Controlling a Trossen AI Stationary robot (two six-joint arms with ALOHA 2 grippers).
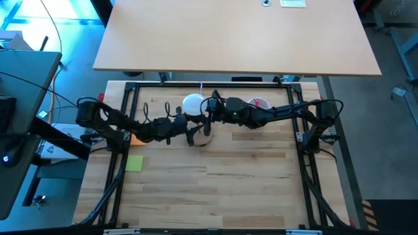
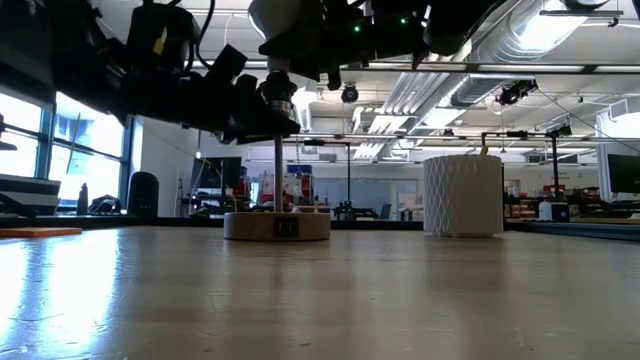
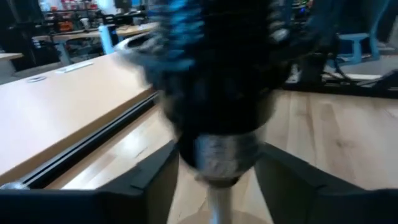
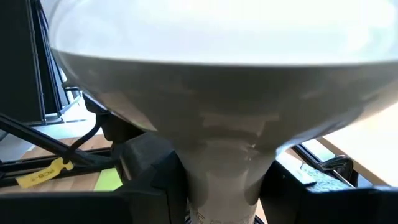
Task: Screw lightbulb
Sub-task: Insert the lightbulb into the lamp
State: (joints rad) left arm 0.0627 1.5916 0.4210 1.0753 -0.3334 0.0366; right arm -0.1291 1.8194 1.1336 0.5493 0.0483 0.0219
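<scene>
The white lightbulb [image 1: 192, 103] stands neck down over the black-topped post [image 2: 277, 170] of the round wooden base [image 2: 277, 225], near the table's far middle. Its grey neck [image 2: 278, 78] meets the post's dark socket [image 2: 277, 105]; how far in it sits is hidden. My right gripper [image 1: 208, 108] is shut on the bulb, which fills the right wrist view [image 4: 205, 62]. My left gripper [image 1: 189, 134] is closing on the post's socket [image 3: 217, 152], just under the bulb. My left gripper is closing its two fingers on the lower part of the post's socket [image 3: 214, 158]. The fingers come level from the table's left and lie across the upright post. The base rests on the table. My right gripper pinches the bulb's narrow neck [image 4: 224, 180] just under the globe, one finger [image 4: 152, 174] on each side. The fingers come roughly level from the table's right. The bulb stands upright, globe up, its neck on the socket.
A white perforated cup [image 1: 259, 103] with pink items stands right of the base, behind my right arm; it also shows in the low view [image 2: 462, 195]. An orange flat piece [image 1: 137, 138] and a green note [image 1: 134, 163] lie at the left. A second tabletop [image 1: 235, 39] lies beyond the far edge.
</scene>
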